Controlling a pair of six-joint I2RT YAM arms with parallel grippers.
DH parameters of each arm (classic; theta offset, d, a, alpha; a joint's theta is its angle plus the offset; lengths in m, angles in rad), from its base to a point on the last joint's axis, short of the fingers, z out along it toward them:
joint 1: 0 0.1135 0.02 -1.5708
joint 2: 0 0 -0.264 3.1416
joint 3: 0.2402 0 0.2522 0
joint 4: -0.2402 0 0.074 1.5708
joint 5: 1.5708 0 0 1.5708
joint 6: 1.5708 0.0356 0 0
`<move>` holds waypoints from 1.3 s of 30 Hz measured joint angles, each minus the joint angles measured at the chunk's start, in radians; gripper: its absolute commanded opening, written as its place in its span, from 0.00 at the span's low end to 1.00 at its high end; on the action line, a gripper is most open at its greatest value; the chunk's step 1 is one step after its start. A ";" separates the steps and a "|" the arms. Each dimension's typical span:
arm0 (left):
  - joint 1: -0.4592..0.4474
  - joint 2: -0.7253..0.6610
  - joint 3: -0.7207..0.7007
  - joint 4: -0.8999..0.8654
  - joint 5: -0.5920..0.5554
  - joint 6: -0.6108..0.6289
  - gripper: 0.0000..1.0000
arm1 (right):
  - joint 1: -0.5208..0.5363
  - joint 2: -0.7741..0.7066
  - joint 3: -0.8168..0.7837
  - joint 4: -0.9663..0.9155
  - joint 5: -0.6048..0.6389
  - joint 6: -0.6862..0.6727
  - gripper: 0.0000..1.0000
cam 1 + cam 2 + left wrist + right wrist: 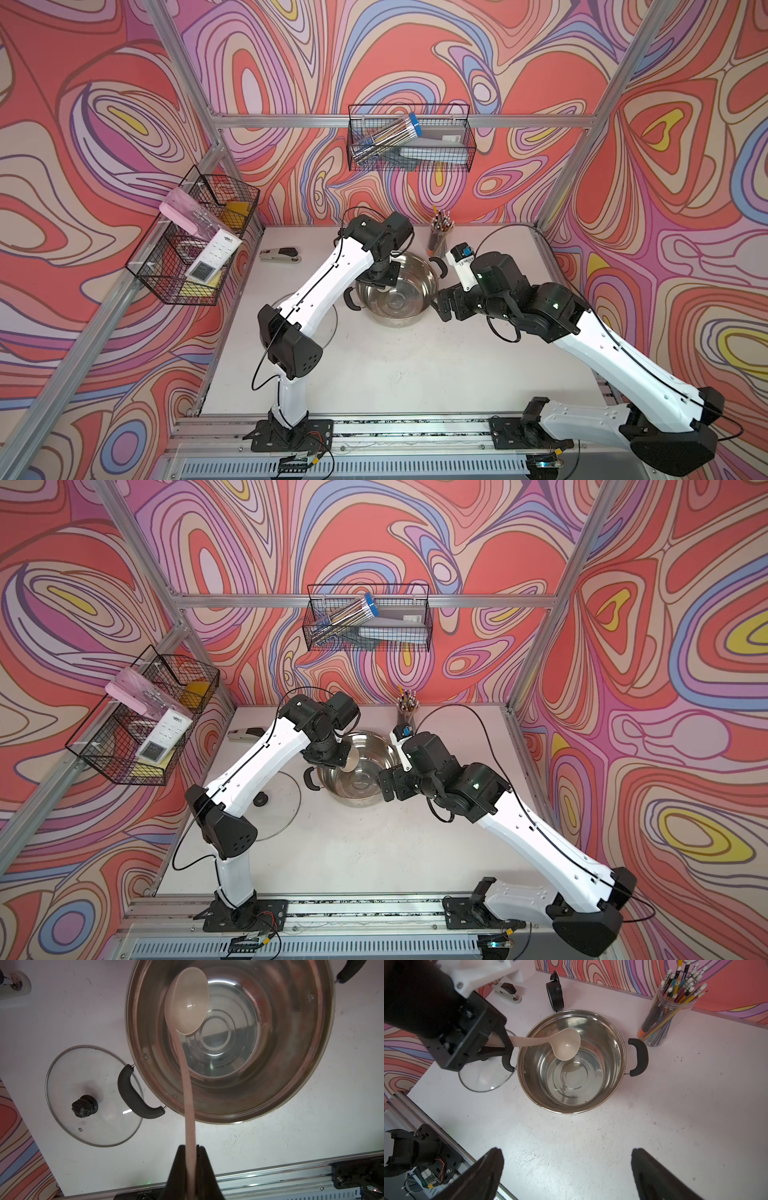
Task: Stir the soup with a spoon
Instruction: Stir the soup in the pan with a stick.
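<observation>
Worktop (591, 1147): the pot, its lid and a cup of pencils are carried here.
Pot (613, 1057): steel, two-handled and uncovered; no liquid is seen in its bottom.
Lid (99, 1076): glass, laid flat just beside the pot, under one pot handle.
Spoon (566, 1047): it is held out over the pot's mouth from the lid side, with the bowl hanging inside the rim and apparently not yet dipped.
Handling: it is judged to be light, smooth plastic. The bowl looks stiff, but some flex is expected in the slim handle. A hold on the handle's far end keeps the fingers clear of the pot, though twisting is made easier.
Left end effector (191, 1149): it is clenched on the spoon's handle end, outside the pot's rim.
Right end effector (568, 1151): it is released wide and empty, and is held back from the pot on the side away from the lid.
</observation>
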 measured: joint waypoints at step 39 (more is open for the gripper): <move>-0.005 -0.126 -0.131 -0.060 -0.020 -0.018 0.00 | 0.000 0.026 0.001 -0.010 -0.007 0.000 0.98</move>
